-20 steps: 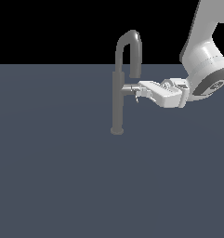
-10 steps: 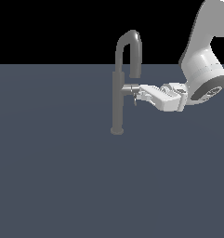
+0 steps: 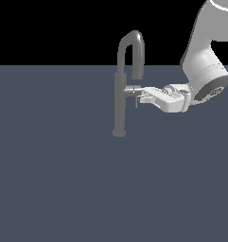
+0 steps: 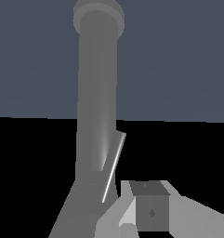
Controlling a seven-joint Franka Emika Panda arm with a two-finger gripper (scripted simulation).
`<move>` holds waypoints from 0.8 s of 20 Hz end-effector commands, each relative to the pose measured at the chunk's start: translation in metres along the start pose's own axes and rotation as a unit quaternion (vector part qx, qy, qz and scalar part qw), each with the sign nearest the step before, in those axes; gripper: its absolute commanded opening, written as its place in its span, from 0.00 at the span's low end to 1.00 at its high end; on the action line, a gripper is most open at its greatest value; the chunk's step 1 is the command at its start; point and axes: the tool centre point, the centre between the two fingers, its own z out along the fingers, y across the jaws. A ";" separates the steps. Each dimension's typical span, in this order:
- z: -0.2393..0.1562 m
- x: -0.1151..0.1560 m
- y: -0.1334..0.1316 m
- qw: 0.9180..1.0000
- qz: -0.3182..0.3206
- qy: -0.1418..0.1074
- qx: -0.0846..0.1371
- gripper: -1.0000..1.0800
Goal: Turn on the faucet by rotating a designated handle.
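Gripper (image 3: pixel 144 96) level, fingertips at handle (image 3: pixel 132 90) on faucet (image 3: pixel 120 94) post; can't tell if claw open or gripping. No containers visible.

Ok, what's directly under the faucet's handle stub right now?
In the exterior view, a thin lever pin hangs below the handle, with bare grey floor beneath it. The gripper covers the stub's outer end, so contact there can't be seen.
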 end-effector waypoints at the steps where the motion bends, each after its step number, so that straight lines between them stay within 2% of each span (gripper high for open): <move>1: 0.007 -0.002 -0.008 1.000 -0.003 -0.003 -0.004 0.00; 16: 0.007 0.034 -0.040 0.999 0.008 -0.010 0.032 0.00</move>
